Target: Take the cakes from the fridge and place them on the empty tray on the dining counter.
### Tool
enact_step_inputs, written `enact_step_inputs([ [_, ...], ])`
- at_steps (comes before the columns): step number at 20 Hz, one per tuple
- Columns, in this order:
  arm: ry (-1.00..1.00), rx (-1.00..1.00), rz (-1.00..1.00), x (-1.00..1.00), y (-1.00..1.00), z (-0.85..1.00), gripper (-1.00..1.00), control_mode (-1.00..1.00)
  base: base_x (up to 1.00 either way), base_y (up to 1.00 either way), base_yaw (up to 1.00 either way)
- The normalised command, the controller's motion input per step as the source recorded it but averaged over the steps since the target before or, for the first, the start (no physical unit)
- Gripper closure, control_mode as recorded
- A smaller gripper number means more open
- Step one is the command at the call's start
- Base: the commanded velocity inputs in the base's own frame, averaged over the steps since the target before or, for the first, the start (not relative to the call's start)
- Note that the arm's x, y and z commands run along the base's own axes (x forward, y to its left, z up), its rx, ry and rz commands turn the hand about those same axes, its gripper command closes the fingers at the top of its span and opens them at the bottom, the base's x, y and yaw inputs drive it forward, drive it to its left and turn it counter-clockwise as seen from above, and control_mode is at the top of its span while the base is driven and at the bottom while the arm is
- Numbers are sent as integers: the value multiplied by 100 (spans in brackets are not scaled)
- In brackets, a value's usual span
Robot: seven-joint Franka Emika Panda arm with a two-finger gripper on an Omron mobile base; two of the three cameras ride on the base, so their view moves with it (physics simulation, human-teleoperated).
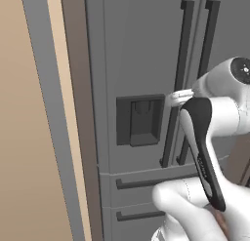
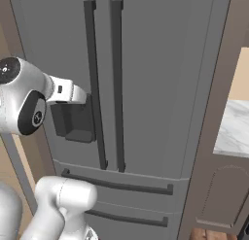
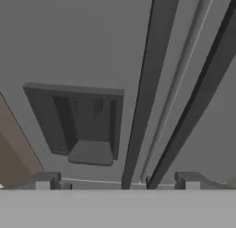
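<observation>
Clearly the opening step was in hand: the fridge (image 1: 141,64) stood shut, the cakes presumably inside it. The gripper (image 3: 117,182), jaws spread wide and empty, sat close before the left door handle (image 3: 147,88), beside the dispenser recess (image 3: 78,125). Next it needed to straddle that handle, clamp and pull.

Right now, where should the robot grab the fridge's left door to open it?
Probably the long dark left handle, coming straight from the front. It is a thin upright bar standing off the door, so the open gripper could close its fingers on either side of it.
</observation>
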Motion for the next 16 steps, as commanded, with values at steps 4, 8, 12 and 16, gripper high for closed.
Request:
enact_step_inputs([
  [4,-6,4,-6,-52,-1,22,-100,-100,0,0,0],
  [8,0,6,-4,-31,-1,38,-100,-100,0,0,0],
  [12,0,7,-2,-25,-6,41,-100,100,-25,-13,-1],
  [16,0,0,0,0,0,0,-100,100,-100,-56,-7],
])
